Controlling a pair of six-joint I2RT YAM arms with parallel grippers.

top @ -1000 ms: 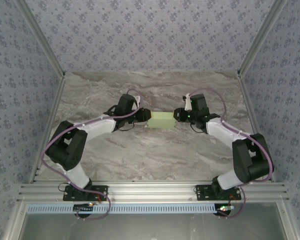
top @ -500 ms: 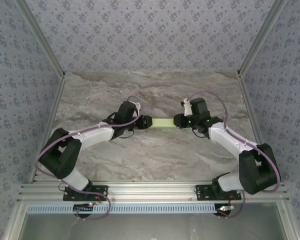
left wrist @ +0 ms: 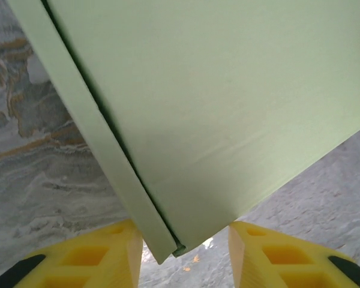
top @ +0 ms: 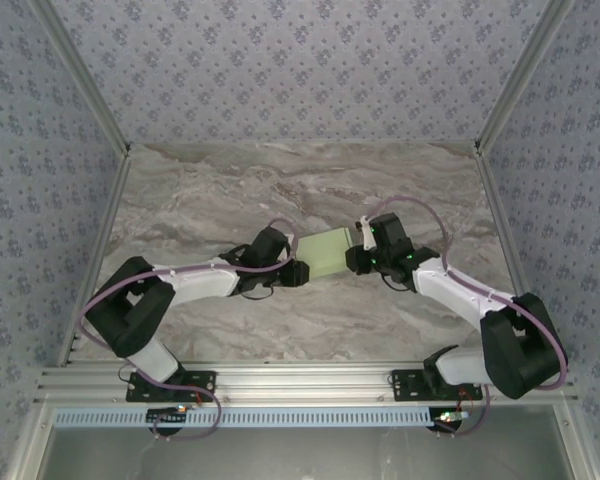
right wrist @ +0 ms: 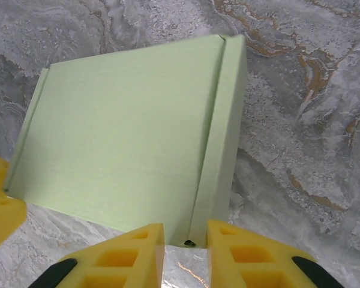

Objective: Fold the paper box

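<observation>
Evidently the paper box (top: 325, 250), edge-on between the arms half a second ago, has been turned broad face up and hangs tilted over the middle of the table (top: 280, 180). We find the left gripper (top: 298, 268) loosened, its jaws apart around the box's left corner with a gap showing. The right gripper (top: 356, 258) pinches the right edge narrowly. We judge the box folded and the left hold being released.

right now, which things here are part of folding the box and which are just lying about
In the job: paper box, left gripper, right gripper.
Not in the job: marble tabletop, patterned walls, aluminium frame rail. These are fixtures rather than loose items.
</observation>
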